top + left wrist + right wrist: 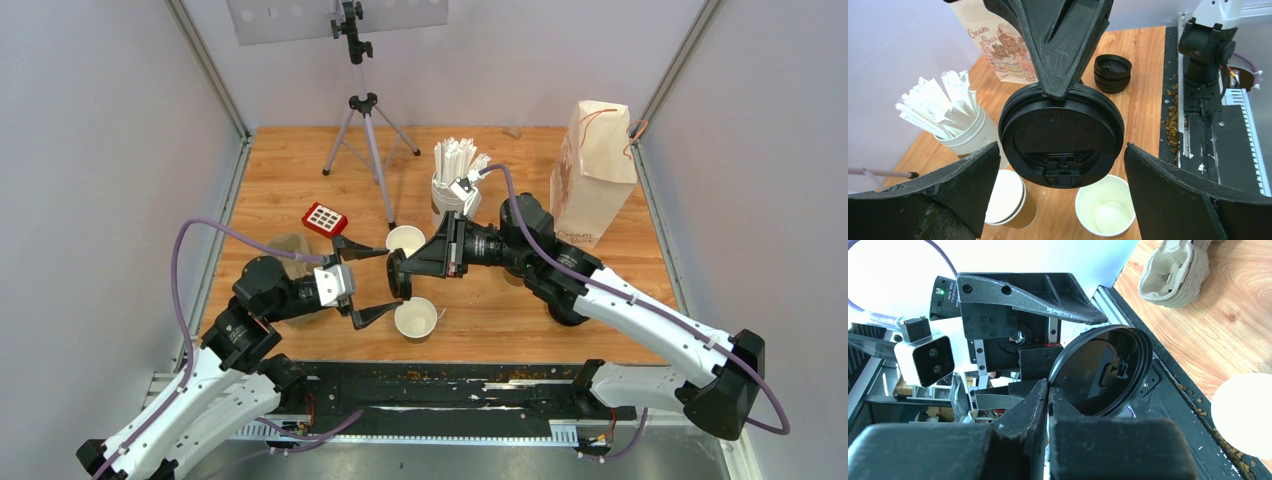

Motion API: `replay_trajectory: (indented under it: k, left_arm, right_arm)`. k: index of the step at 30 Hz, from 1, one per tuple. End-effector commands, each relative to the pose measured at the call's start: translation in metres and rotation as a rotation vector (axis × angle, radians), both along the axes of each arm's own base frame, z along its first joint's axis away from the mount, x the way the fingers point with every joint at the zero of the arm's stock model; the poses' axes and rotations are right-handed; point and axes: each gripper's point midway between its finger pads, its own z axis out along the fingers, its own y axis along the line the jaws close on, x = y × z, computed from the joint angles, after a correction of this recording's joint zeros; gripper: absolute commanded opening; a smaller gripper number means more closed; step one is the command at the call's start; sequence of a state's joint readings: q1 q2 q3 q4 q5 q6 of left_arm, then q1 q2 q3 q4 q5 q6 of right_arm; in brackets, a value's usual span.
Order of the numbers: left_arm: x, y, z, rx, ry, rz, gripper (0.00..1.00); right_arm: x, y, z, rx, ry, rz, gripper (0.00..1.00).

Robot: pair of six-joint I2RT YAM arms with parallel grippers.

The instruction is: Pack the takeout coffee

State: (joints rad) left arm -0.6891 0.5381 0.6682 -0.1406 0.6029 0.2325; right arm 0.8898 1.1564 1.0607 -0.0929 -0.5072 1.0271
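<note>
The left gripper hangs with its fingers spread wide, touching nothing. Between them a black lid stands on edge, its rim clamped in the right gripper. On the surface stand two lidless paper cups: the far cup just beyond the lid, the near cup just this side. Far right, a paper bag.
</note>
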Motion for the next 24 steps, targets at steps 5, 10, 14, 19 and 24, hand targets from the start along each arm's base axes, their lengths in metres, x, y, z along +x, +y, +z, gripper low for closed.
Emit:
replay_trajectory:
  k: [5,10,14,19,24]
  left_arm:
    - [0.003,-0.001,0.007,-0.006,-0.070,0.000,1.00]
    - [-0.003,-0.004,0.007,-0.012,-0.065,-0.041,0.96]
    - [-0.010,-0.008,0.007,-0.012,-0.057,-0.089,0.94]
    - [-0.013,-0.008,0.004,0.001,-0.063,-0.104,0.94]
    - [-0.015,-0.009,0.003,0.004,-0.051,-0.121,0.89]
  right_arm:
    - [-0.006,-0.001,0.012,0.052,-0.026,0.019,0.00]
    - [-0.008,-0.001,0.012,0.063,-0.017,0.029,0.00]
    - [-0.010,-0.002,0.014,0.068,-0.022,0.031,0.00]
    - [-0.011,-0.004,0.015,0.073,-0.028,0.031,0.00]
    - [-0.013,-0.007,0.011,0.069,-0.026,0.028,0.00]
